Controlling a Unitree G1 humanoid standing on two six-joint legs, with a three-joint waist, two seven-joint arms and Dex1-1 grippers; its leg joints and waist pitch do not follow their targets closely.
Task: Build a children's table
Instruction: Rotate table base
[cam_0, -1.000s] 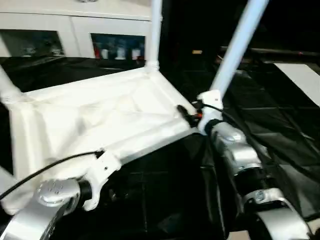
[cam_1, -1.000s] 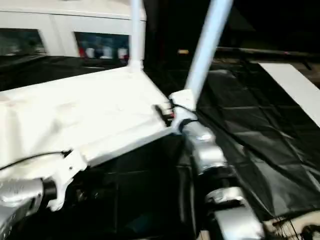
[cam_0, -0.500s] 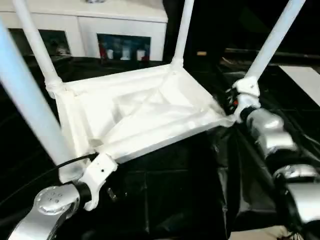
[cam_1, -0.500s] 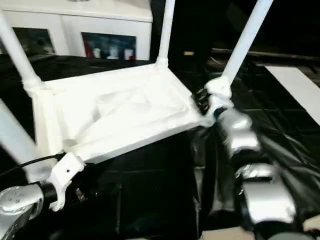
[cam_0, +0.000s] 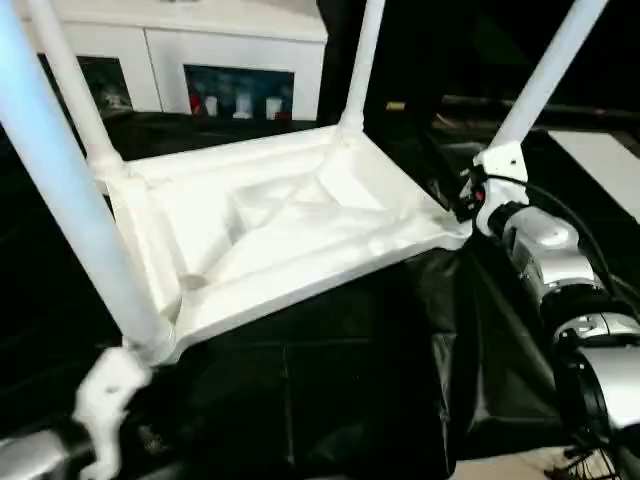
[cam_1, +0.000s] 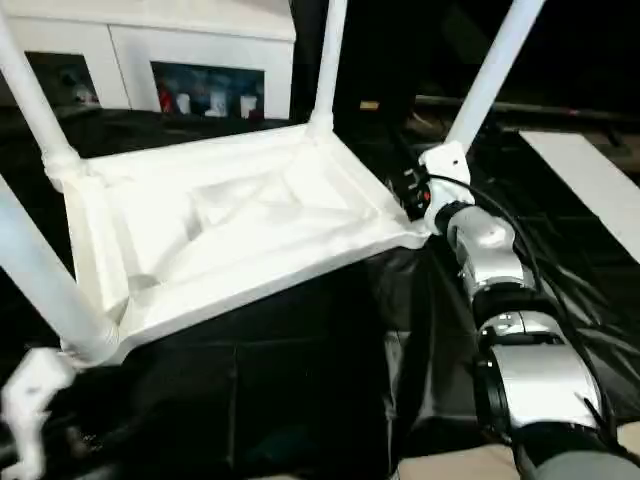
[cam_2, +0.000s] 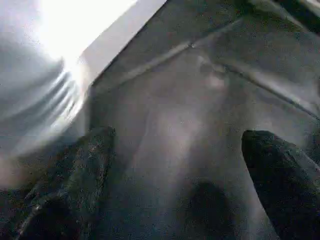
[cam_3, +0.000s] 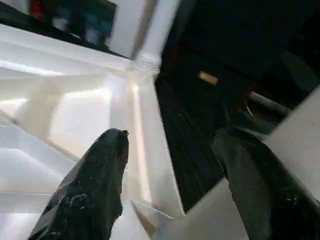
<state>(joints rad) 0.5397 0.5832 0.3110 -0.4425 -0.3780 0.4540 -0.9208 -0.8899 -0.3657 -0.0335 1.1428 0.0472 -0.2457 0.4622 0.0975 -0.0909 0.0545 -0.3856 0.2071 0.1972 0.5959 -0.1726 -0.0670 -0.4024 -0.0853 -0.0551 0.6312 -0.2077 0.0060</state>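
Right gripper (cam_3: 170, 165) — fingers parted around the upturned tabletop's (cam_0: 290, 240) near-right corner, beside 1 leg (cam_0: 545, 70). Left gripper (cam_2: 175, 190) hangs open, low by the near-left leg (cam_0: 70, 190) — holding nothing.

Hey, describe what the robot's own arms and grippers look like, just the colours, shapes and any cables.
The right forearm is a chain of rounded, shiny silver segments with black joints, and a thin black cable loops along it. A white plastic bracket tops the right gripper, which has two rounded black fingers. The left gripper has matching textured black fingers behind a white bracket.
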